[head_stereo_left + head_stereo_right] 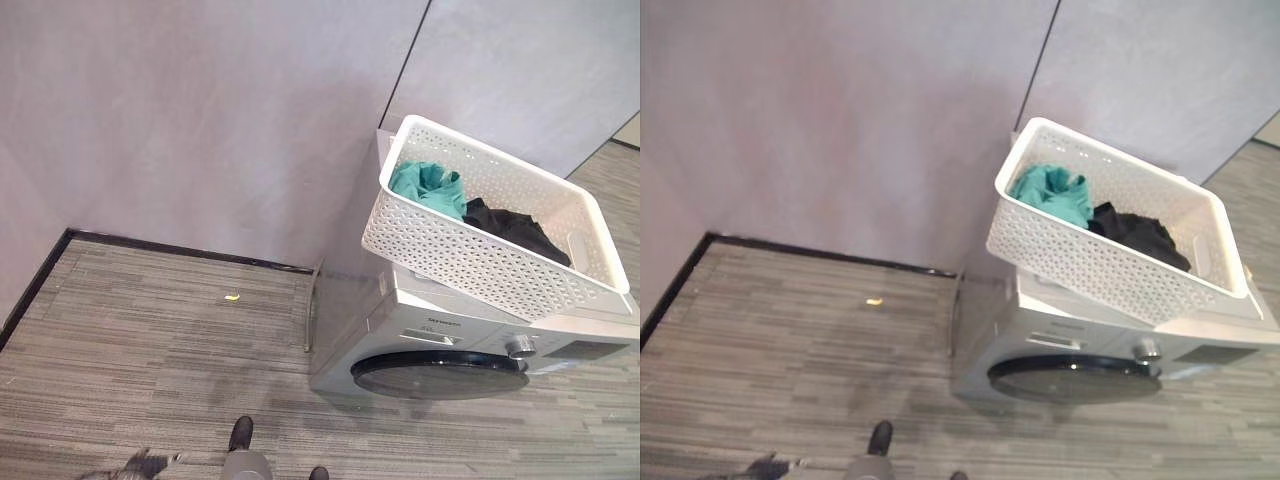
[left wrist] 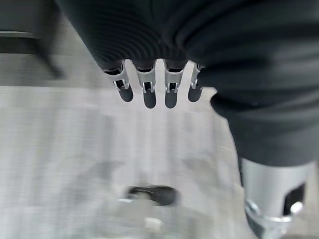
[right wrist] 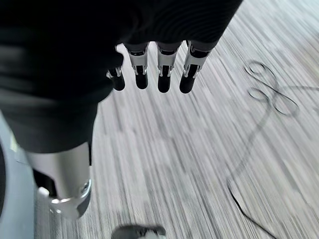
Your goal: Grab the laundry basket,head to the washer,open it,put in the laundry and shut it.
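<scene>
White laundry basket (image 1: pixel 480 250) tilted atop the grey washer (image 1: pixel 440 345), holding a teal garment (image 1: pixel 428 188) and a black one (image 1: pixel 515 228); round door (image 1: pixel 438 374) closed. Left hand (image 2: pixel 149 87) and right hand (image 3: pixel 159 74) hanging over the floor (image 1: pixel 150 330), fingers loosely straight, holding nothing.

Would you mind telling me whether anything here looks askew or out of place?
The white laundry basket sits tilted on top of the washer, turned at an angle to it and overhanging the front edge above the door. A small yellow scrap lies on the floor near the wall.
</scene>
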{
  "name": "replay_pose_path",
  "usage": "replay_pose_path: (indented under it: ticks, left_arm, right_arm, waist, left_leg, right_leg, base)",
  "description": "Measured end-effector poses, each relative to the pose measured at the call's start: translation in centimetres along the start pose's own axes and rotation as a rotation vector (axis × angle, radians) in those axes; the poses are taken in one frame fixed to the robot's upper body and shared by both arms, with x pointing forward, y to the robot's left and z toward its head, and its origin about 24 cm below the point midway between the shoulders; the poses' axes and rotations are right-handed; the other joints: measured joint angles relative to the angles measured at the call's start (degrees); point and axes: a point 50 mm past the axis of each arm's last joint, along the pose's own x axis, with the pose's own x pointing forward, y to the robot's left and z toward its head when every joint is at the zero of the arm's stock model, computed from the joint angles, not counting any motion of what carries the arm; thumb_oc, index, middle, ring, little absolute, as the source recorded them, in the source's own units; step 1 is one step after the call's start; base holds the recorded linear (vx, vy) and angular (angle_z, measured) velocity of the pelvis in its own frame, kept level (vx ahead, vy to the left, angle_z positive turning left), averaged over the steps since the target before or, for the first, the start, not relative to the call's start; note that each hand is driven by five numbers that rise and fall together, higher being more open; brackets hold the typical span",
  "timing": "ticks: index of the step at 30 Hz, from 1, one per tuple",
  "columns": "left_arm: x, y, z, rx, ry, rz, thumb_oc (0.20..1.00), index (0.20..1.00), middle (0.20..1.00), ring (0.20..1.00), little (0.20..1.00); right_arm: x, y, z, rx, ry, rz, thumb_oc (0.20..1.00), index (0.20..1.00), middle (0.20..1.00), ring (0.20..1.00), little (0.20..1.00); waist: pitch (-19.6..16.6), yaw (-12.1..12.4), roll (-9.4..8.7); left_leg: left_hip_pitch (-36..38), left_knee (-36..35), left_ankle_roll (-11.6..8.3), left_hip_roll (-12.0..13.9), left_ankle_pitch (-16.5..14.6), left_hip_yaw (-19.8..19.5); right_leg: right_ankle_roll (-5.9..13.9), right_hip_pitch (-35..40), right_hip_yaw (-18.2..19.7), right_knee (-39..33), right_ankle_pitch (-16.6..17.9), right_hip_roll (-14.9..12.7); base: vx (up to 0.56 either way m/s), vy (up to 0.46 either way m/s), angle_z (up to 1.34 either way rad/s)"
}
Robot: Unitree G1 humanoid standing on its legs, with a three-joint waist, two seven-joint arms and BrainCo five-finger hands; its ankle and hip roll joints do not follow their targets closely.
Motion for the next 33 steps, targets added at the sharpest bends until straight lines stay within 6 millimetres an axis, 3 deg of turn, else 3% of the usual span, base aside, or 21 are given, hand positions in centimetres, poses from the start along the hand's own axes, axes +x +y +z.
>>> replay_pose_path:
  ticks: [1, 4, 9, 13, 21, 27, 29, 30, 31, 32, 33]
  left_arm:
    - [0.1, -0.2, 1.3, -0.006, -0.035, -0.006, 1.0, 1.0, 1.0, 1.0, 1.0]
    - [0.1, -1.2, 1.7, 0.053, -0.052, -0.042, 1.0, 1.0, 1.0, 1.0, 1.0]
    - [-0.1, -2.5, 0.4, 0.077, -0.02, -0.082, 1.0, 1.0, 1.0, 1.0, 1.0]
    - [-0.3, -2.4, -1.1, 0.088, 0.015, -0.086, 1.0, 1.0, 1.0, 1.0, 1.0]
    - [-0.4, -2.4, -1.9, 0.094, 0.035, -0.088, 1.0, 1.0, 1.0, 1.0, 1.0]
    - [-0.2, -2.9, 0.0, 0.128, -0.026, -0.103, 1.0, 1.0, 1.0, 1.0, 1.0]
    - [-0.2, -3.6, 1.6, 0.161, -0.074, -0.122, 1.0, 1.0, 1.0, 1.0, 1.0]
    - [-0.2, -4.4, 3.0, 0.167, -0.112, -0.139, 1.0, 1.0, 1.0, 1.0, 1.0]
    - [-0.3, -5.2, 4.4, 0.166, -0.15, -0.156, 1.0, 1.0, 1.0, 1.0, 1.0]
    - [-0.3, -5.2, 4.9, 0.172, -0.165, -0.156, 1.0, 1.0, 1.0, 1.0, 1.0]
    - [-0.3, -5.2, 5.4, 0.187, -0.176, -0.155, 1.0, 1.0, 1.0, 1.0, 1.0]
  right_arm:
    - [0.0, 0.1, 0.0, -0.006, -0.001, 0.0, 1.0, 1.0, 1.0, 1.0, 1.0]
    - [0.1, 1.4, 1.2, -0.023, -0.034, 0.037, 1.0, 1.0, 1.0, 1.0, 1.0]
    - [-0.1, 2.7, 4.0, -0.067, -0.125, 0.07, 1.0, 1.0, 1.0, 1.0, 1.0]
    - [-0.2, 2.9, 4.4, -0.095, -0.138, 0.073, 1.0, 1.0, 1.0, 1.0, 1.0]
    - [-0.1, 3.0, 4.2, -0.18, -0.131, 0.072, 1.0, 1.0, 1.0, 1.0, 1.0]
    - [-0.2, 2.9, 4.5, -0.216, -0.149, 0.071, 1.0, 1.0, 1.0, 1.0, 1.0]
    - [-0.2, 2.6, 4.6, -0.217, -0.154, 0.063, 1.0, 1.0, 1.0, 1.0, 1.0]
    - [-0.3, 2.1, 5.2, -0.219, -0.174, 0.053, 1.0, 1.0, 1.0, 1.0, 1.0]
    - [-0.3, 1.7, 5.2, -0.219, -0.175, 0.041, 1.0, 1.0, 1.0, 1.0, 1.0]
    - [-0.5, 1.9, 6.2, -0.224, -0.206, 0.048, 1.0, 1.0, 1.0, 1.0, 1.0]
    - [-0.6, 1.9, 6.9, -0.225, -0.237, 0.048, 1.0, 1.0, 1.0, 1.0, 1.0]
  waist:
    - [0.0, -0.24, 0.14]
    - [-0.06, -0.51, 0.57]
    - [-1.16, -0.69, 1.77]
    - [-2.3, -0.38, 2.34]
    - [-2.85, 0.21, 2.01]
    - [-0.8, 0.79, 2.33]
    - [0.18, 1.05, 2.93]
    - [1.67, 1.21, 3.89]
    - [2.84, 0.86, 3.42]
    - [3.65, 0.79, 1.95]
    - [4.04, -0.07, 0.88]
  left_leg:
    - [0.07, 0.0, -0.03, -0.04, -0.03, 0.11]
    - [0.23, -0.29, -0.08, -0.06, 0.03, 0.11]
    - [0.8, -1.13, 0.13, -0.2, 0.19, 0.18]
    - [1.01, -1.35, -0.05, -0.18, 0.41, 0.08]
    - [1.8, -1.79, -0.27, 0.15, 0.81, -0.28]
    - [-2.87, 0.09, -1.43, 1.02, 1.78, -5.76]
    - [-5.16, 0.79, -1.48, 1.16, 1.64, -7.41]
    - [-7.4, 1.94, -1.15, 1.7, 0.81, -6.41]
    - [-8.32, 2.5, -1.61, 1.92, -0.37, -5.55]
    - [-9.62, 6.39, -0.67, 1.67, -1.01, 1.29]
    - [-10.89, 11.11, -0.03, 1.44, -1.77, 5.79]
  right_leg:
    - [0.04, -0.02, 0.09, 0.0, 0.03, -0.09]
    - [0.04, 0.02, 0.09, -0.01, 0.14, -0.1]
    - [0.02, 0.19, 0.04, -0.01, 0.14, -0.29]
    - [-0.01, 0.39, -0.05, -0.01, 0.13, -0.23]
    - [-0.22, 1.17, -0.4, -0.02, -0.05, 0.26]
    - [-1.53, 0.62, -5.13, 0.0, -0.51, 3.44]
    - [-2.67, -0.5, -8.02, -0.02, -0.68, 3.63]
    - [-3.31, -0.48, -10.35, 0.26, -0.24, 4.08]
    - [-4.27, -1.16, -13.05, -0.03, -0.54, 2.94]
    - [-5.24, -1.88, -15.06, 0.01, 0.39, 1.14]
    - [-5.0, -2.49, -15.96, -0.01, 0.58, -0.47]
  base:
    - [0.01, 0.051, -0.02]
    - [0.01, 0.01, 0.0]
    - [0.0, 0.0, 0.0]
    - [0.0, 0.0, 0.0]
    - [0.0, -0.057, 0.03]
    - [-0.05, -0.105, 0.4]
    - [-0.07, -0.021, 0.74]
    - [-0.13, 0.005, 1.14]
    - [-0.21, -0.027, 1.02]
    - [-0.21, -0.025, 0.83]
    - [-0.1, -0.007, 0.67]
